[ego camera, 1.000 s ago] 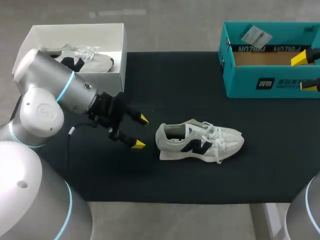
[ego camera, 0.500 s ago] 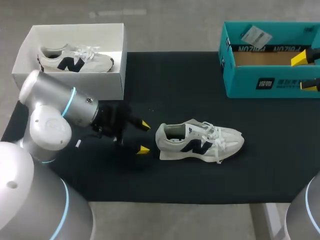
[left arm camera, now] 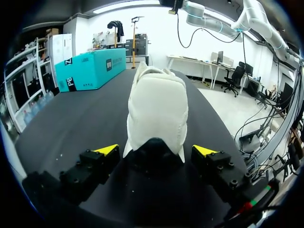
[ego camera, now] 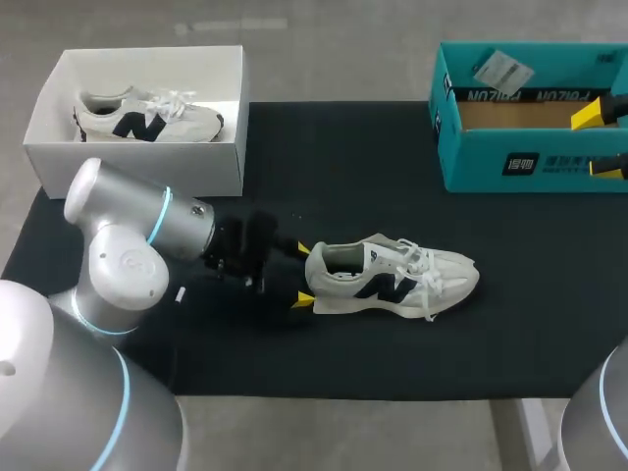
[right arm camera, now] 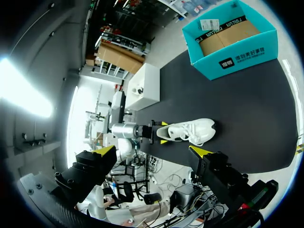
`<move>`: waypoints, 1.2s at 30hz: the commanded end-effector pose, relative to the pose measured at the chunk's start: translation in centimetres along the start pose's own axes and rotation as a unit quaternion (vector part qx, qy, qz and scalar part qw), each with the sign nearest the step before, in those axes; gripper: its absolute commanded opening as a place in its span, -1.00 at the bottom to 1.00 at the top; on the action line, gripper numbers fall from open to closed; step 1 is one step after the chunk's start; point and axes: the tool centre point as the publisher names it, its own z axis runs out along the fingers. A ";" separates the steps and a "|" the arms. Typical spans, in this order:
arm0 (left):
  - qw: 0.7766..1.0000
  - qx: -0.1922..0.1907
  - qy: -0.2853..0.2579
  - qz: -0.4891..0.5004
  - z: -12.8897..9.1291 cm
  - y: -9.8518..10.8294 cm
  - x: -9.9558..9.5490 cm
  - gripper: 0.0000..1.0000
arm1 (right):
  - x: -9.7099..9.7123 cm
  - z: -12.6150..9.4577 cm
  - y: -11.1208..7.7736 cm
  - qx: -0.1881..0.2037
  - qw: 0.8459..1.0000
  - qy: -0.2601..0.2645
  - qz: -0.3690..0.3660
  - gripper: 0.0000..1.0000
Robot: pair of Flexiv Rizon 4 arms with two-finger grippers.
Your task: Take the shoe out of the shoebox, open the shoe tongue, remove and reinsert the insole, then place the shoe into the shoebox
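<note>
The shoe [ego camera: 392, 277] lies on its sole near the middle of the black mat [ego camera: 373, 167], outside both boxes, with its heel toward my left arm [ego camera: 137, 221] and its toe pointing to the right. Its laces are loose over the tongue and its mouth is open to the camera above. The left gripper [ego camera: 303, 275] sits low at the heel with its fingers spread, one yellow tip on each side of the heel. In the left wrist view the heel stands just ahead, between the two tips, with a gap showing on each side, so the fingers are not pinching it. The teal box [ego camera: 491, 157] stands open at the mat's far right corner, well apart from the shoe, with a brown cardboard floor and a tag [ego camera: 502, 71] against its back wall. The right gripper [ego camera: 601, 142] hangs over the right end of that box, its fingers spread wide and holding nothing. At the far left corner the white box [ego camera: 137, 162] holds a second shoe [ego camera: 147, 116] lying on its side.
</note>
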 end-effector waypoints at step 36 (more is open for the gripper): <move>0.999 0.008 0.040 0.022 4.6 -0.6 -0.5 1.00 | 0.0 0.1 0.0 0.001 1.000 -0.001 0.000 1.00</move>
